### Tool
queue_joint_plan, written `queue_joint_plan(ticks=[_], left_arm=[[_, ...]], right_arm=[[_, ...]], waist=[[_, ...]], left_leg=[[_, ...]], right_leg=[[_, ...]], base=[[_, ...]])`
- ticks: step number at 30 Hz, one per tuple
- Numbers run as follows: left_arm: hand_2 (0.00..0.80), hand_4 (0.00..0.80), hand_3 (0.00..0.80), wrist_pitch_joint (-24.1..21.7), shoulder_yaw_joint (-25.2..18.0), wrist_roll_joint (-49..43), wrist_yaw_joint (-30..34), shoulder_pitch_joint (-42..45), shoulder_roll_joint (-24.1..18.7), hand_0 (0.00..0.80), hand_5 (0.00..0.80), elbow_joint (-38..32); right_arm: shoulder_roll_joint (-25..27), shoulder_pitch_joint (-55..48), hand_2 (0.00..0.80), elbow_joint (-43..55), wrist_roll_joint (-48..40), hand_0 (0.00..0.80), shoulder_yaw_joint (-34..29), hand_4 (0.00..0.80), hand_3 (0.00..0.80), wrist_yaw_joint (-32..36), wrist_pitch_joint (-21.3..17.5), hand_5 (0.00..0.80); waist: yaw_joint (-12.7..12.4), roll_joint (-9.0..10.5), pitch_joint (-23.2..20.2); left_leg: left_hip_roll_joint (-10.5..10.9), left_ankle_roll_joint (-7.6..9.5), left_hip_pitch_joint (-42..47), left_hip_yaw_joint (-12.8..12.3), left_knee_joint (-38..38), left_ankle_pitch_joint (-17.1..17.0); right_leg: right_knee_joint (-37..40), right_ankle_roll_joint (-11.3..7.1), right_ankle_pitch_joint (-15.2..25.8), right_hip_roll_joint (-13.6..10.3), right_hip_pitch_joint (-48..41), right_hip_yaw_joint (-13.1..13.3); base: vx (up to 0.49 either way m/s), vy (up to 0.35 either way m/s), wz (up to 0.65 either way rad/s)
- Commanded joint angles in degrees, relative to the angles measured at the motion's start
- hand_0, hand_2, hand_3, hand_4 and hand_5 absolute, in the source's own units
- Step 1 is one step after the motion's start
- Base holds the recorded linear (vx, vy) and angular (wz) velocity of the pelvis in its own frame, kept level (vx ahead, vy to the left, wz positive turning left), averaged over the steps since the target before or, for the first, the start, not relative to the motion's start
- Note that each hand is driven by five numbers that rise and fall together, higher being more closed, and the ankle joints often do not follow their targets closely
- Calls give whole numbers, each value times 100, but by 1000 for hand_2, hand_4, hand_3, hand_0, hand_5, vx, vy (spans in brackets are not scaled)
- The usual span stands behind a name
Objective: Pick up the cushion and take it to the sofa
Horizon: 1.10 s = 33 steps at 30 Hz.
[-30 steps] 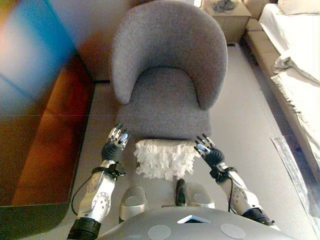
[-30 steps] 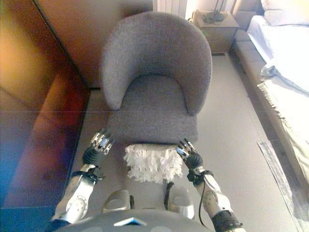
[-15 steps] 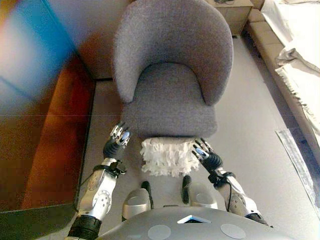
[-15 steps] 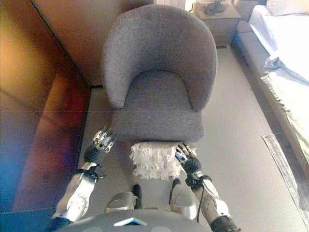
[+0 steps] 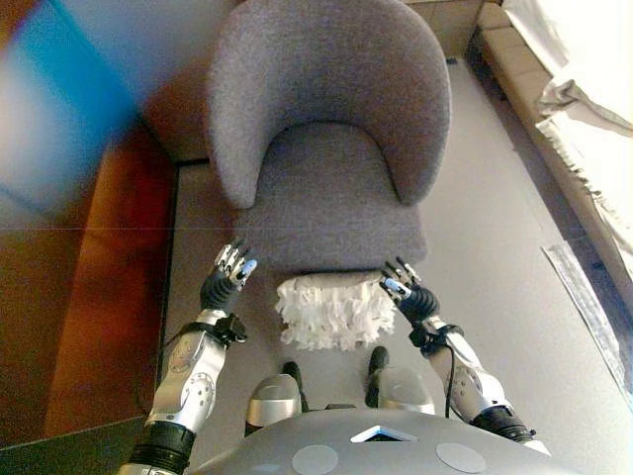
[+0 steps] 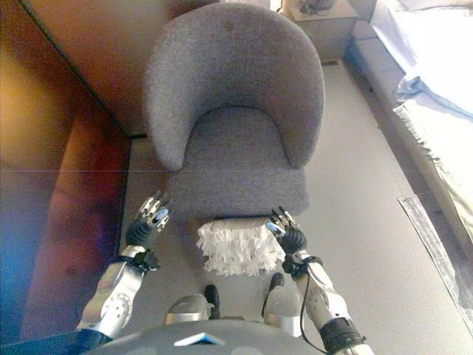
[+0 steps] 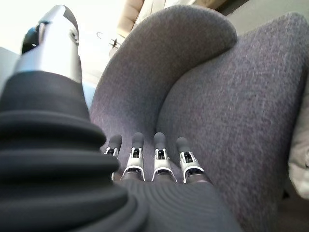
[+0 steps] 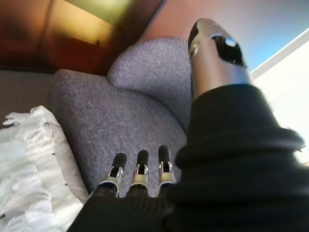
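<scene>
The white ruffled cushion (image 5: 331, 312) stands on the floor, leaning against the front of the grey armchair (image 5: 331, 188). My left hand (image 5: 223, 282) hovers a short way off its left side, fingers (image 7: 159, 157) straight and pointing at the chair's seat front. On the other side, my right hand (image 5: 410, 297) is close beside the cushion's upper right corner, fingers (image 8: 140, 171) straight as well. The right wrist view shows the cushion (image 8: 34, 164) just beside that hand; whether they touch I cannot tell. Neither hand holds anything.
A dark wooden cabinet front (image 5: 89, 277) runs along the left. A bed with white bedding (image 5: 584, 109) lies at the right, a nightstand (image 6: 321, 15) behind the armchair. A pale strip (image 5: 588, 307) lies on the floor at the right.
The head camera has shifted, so the armchair sits nearer and more centred. Both hands stay open on either side of the cushion, which has not moved from the chair's front.
</scene>
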<state>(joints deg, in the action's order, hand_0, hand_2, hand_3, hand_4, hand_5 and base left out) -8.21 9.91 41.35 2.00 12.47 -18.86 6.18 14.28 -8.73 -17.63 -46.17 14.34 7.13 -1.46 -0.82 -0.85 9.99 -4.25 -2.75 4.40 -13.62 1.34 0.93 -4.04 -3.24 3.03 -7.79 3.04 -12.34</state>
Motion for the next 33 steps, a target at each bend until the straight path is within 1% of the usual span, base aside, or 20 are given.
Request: queue_joint_plan(ticks=[1,6,8,10,12,14,16,17,19,20,21,24,27,33], left_arm=[[0,0,0,-318,-49,-18,-125,-219,-163,0,0,-123],[0,0,0,-279,78,-133,11,-324,-71,0,0,-96],[0,0,0,-113,93,319,336,-310,-7,0,0,-99],[0,0,0,359,38,1217,1011,-270,134,0,0,-123],[0,0,0,840,19,2093,1825,-194,332,0,0,-151],[0,0,0,1109,37,2763,2535,-99,486,0,0,-141],[0,0,0,1285,56,3268,3290,0,653,0,0,-22],[0,0,0,1334,50,3360,3461,24,699,0,0,-3],[0,0,0,1532,-7,3583,3973,169,891,0,0,-3],[0,0,0,1569,-17,3618,4076,207,940,0,0,-8],[0,0,0,1625,-37,3672,4260,278,1037,0,0,-8],[0,0,0,1618,-45,3625,4341,402,1131,0,0,-32],[0,0,0,1709,-102,3712,4296,483,1170,0,0,-72],[0,0,0,1752,-150,3668,4357,428,1126,0,0,-45]], right_arm=[[-159,287,0,400,68,0,32,0,0,67,-415,0],[-84,327,0,481,29,0,-57,0,0,27,-464,0],[-84,313,0,588,-311,0,-109,0,0,236,-351,0],[-127,275,0,778,-862,0,-189,0,0,626,-143,0],[-236,252,0,947,-1760,0,-318,0,0,1371,244,0],[-397,235,0,1003,-2444,0,-395,0,0,2105,605,0],[-583,223,0,1002,-3085,0,-434,0,0,2769,893,0],[-624,220,0,1003,-3230,0,-448,0,0,2921,949,0],[-821,153,0,1066,-3804,0,-543,0,0,3354,1318,0],[-872,125,0,1080,-3912,0,-565,0,0,3433,1393,0],[-971,58,0,1099,-4129,0,-607,0,0,3504,1552,0],[-1080,-70,0,1078,-4075,0,-616,0,0,3496,1600,0],[-1081,-231,0,1015,-3795,0,-603,0,0,3701,1639,0],[-959,-263,0,851,-3505,0,-499,0,0,3869,1505,0]], waist=[[-67,249,-81],[-92,246,-69],[-91,226,-67],[-93,205,-69],[-90,177,-95],[-91,146,-110],[-101,122,-167],[-106,119,-179],[-121,110,-252],[-124,110,-269],[-123,111,-319],[-127,113,-386],[-117,119,-417],[-117,138,-420]], left_leg=[[33,46,-492,184,212,98],[19,-26,-533,250,246,57],[10,-45,-518,259,268,48],[9,-47,-498,260,273,43],[1,-42,-455,253,265,61],[-2,-38,-400,242,259,91],[-17,-41,-324,215,238,120],[-19,-43,-305,212,233,126],[-31,-45,-236,199,211,154],[-34,-46,-213,194,202,161],[-38,-50,-162,186,167,175],[-33,-49,-64,182,100,198],[-26,-50,1,167,58,208],[-16,-50,11,181,13,188]], right_leg=[[-77,-566,-356,-455,-368,-112],[72,-481,-355,-356,-469,-220],[120,-453,-349,-331,-519,-239],[151,-444,-346,-328,-565,-265],[165,-443,-367,-335,-616,-301],[169,-454,-390,-345,-664,-317],[182,-474,-408,-362,-727,-342],[187,-480,-411,-365,-744,-348],[207,-505,-427,-373,-808,-364],[216,-511,-429,-374,-829,-368],[239,-524,-435,-370,-868,-375],[298,-530,-444,-348,-951,-375],[347,-523,-446,-317,-1000,-357],[358,-499,-440,-267,-977,-314]], base=[[-14,-43,5],[-7,-28,8],[9,-2,2],[12,1,2],[43,7,4],[48,11,3],[64,10,0],[65,6,2],[60,-1,3],[69,-2,1],[56,-1,-1],[52,-3,1],[0,0,0],[0,0,0]])
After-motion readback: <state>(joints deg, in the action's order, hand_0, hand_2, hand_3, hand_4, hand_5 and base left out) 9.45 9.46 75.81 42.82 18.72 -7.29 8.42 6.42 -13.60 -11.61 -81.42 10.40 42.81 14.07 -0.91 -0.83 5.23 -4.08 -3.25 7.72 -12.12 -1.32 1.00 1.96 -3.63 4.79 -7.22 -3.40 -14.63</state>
